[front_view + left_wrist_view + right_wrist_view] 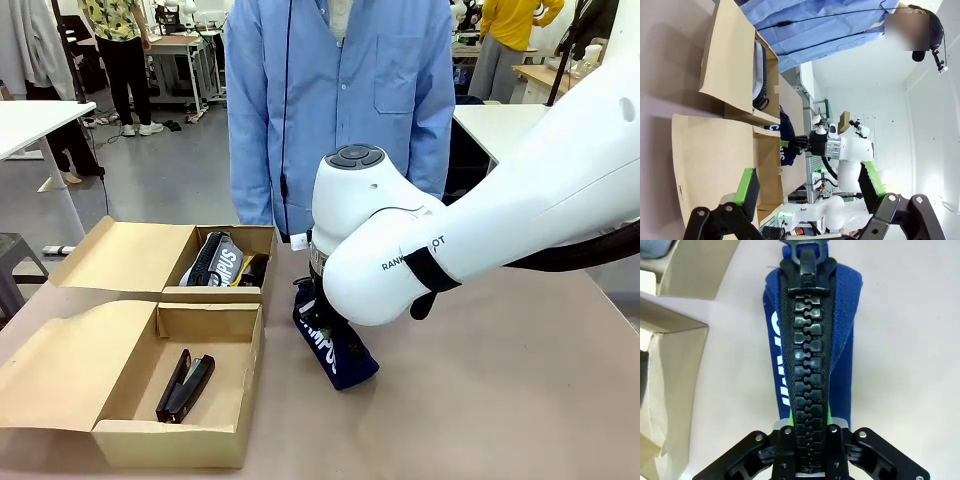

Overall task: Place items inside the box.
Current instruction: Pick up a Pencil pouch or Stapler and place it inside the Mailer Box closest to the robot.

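A navy pencil case (342, 358) with white lettering stands on its edge on the table, just right of the boxes. My right gripper (808, 426) is shut on it, green pads pinching either side of the black zip (806, 340). In the front view the white right arm (400, 250) hides that gripper. The near box (175, 440) holds a black stapler (185, 387). In the far box (212, 294) lie a grey pencil case (218, 262) and a black item beside a strip of yellow. My left gripper (809, 187) hangs open, high and off to the side of the boxes, holding nothing.
A person in a blue shirt (340, 100) stands at the far edge of the table, behind the boxes. Both boxes have their lids (60, 365) folded out flat to the left. Bare tabletop (520, 400) stretches to the right of the navy case.
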`<state>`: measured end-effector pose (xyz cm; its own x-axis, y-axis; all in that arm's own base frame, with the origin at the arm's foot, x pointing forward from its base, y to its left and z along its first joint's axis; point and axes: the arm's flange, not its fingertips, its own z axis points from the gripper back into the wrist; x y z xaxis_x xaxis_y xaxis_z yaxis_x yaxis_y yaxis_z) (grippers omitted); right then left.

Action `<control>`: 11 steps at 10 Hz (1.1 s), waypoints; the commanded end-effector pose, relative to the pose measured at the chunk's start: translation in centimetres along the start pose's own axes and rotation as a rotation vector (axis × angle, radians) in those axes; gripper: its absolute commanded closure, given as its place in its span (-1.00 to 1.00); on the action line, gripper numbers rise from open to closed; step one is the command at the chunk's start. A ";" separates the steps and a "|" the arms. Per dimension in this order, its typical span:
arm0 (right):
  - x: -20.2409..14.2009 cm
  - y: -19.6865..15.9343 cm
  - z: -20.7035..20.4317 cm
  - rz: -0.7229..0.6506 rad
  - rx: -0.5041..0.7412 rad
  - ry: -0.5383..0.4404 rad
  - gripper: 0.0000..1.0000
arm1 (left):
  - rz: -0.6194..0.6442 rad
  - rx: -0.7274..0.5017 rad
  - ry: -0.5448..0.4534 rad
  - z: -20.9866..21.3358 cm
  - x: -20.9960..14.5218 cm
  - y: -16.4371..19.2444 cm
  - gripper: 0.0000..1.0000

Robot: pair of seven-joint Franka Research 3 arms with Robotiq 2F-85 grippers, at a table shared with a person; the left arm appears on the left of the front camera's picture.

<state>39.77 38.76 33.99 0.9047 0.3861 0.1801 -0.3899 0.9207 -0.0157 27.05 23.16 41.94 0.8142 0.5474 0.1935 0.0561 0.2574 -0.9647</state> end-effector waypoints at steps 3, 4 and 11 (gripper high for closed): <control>-1.8 -1.8 5.4 -0.087 -0.018 -0.007 1.00 | -0.020 -0.014 -0.005 0.1 -0.2 -0.1 -1.00; -3.1 -2.5 8.6 -0.160 -0.050 0.012 1.00 | -0.020 -0.014 -0.005 0.1 -0.2 -0.1 -1.00; -18.7 -4.9 20.6 -0.472 -0.054 0.168 1.00 | -0.020 -0.014 -0.005 0.1 -0.2 -0.1 -1.00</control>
<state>18.77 22.57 51.51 0.9891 -0.1416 0.0397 0.1405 0.9896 0.0304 27.01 23.16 41.98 0.8135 0.5480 0.1948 0.0573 0.2577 -0.9645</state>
